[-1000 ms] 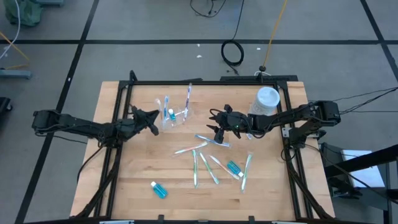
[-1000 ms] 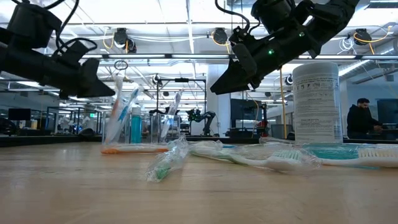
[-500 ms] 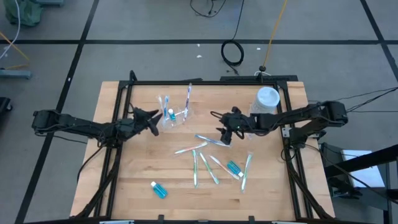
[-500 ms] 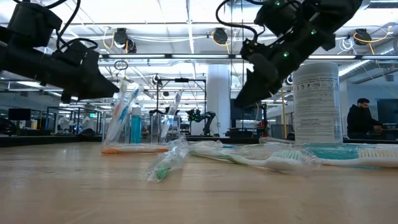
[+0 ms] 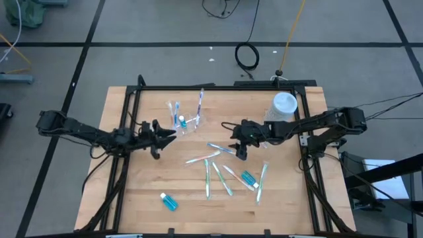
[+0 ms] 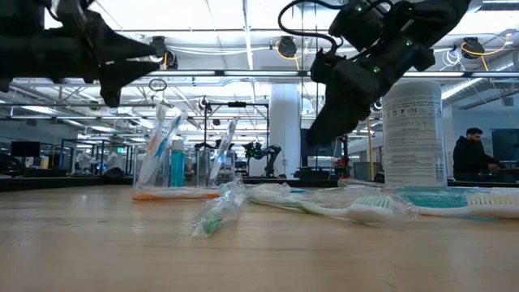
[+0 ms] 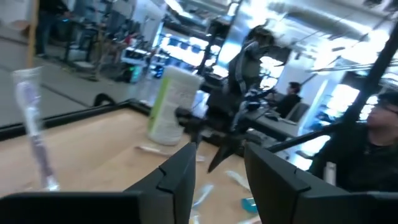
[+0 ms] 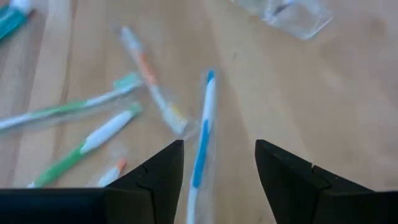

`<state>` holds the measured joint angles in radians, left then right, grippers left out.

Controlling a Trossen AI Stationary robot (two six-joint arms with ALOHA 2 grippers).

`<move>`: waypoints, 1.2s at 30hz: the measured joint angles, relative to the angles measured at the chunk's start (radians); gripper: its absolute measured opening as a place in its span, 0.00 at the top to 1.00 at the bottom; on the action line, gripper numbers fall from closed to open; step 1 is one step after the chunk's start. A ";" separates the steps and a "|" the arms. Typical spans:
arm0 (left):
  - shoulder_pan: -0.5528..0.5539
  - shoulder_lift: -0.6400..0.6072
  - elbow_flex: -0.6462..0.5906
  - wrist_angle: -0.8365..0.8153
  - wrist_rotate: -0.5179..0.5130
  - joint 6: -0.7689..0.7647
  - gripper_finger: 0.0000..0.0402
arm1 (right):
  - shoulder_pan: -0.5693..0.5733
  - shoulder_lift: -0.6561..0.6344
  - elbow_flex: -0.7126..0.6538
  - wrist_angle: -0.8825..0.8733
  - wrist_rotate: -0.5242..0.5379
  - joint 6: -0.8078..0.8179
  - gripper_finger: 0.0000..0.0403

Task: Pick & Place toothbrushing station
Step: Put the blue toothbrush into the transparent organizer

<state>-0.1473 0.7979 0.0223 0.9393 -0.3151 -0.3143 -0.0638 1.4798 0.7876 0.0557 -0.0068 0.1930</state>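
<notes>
The right gripper [image 5: 240, 154] hangs low over the middle of the light wooden table [image 5: 145, 185], its arm stretched in from the right edge and bent down at the wrist; its two dark fingers [image 8: 155, 177] stand apart with nothing between them. Just ahead of those fingers lies a wrapped blue-and-white toothbrush [image 8: 203, 134], and beside it an orange-and-white toothbrush [image 8: 149, 78]; a little farther off lie slim green-handled toothbrushes [image 8: 87, 140] in a loose scatter. Behind the right wrist stands a tall white cylindrical lidded container [image 5: 283, 106]. The left gripper [image 5: 170, 134] is held level above the table on a long, nearly straight arm reaching in from the left edge — its fingers [image 7: 180, 171] are parted and empty. Just beyond its fingertips stands a small clear plastic cup [image 5: 188, 123] holding upright toothbrushes [image 6: 158, 150] and a teal-blue tube [image 6: 177, 162]. Well in front of that hand, near the table's front edge, another teal-blue tube with a white cap [image 5: 169, 201] lies alone.
</notes>
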 joint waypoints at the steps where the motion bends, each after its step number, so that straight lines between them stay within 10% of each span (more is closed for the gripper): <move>1: -0.012 0.000 0.000 0.007 -0.001 0.003 0.66 | 0.001 0.007 0.000 -0.001 -0.003 -0.003 0.53; 36: -0.083 0.000 0.038 -0.004 -0.115 0.050 0.66 | 0.053 0.056 -0.295 0.301 -0.067 -0.014 0.62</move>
<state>-0.2306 0.7983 0.0601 0.9356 -0.4301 -0.2642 -0.0113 1.5360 0.4927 0.3571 -0.0740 0.1789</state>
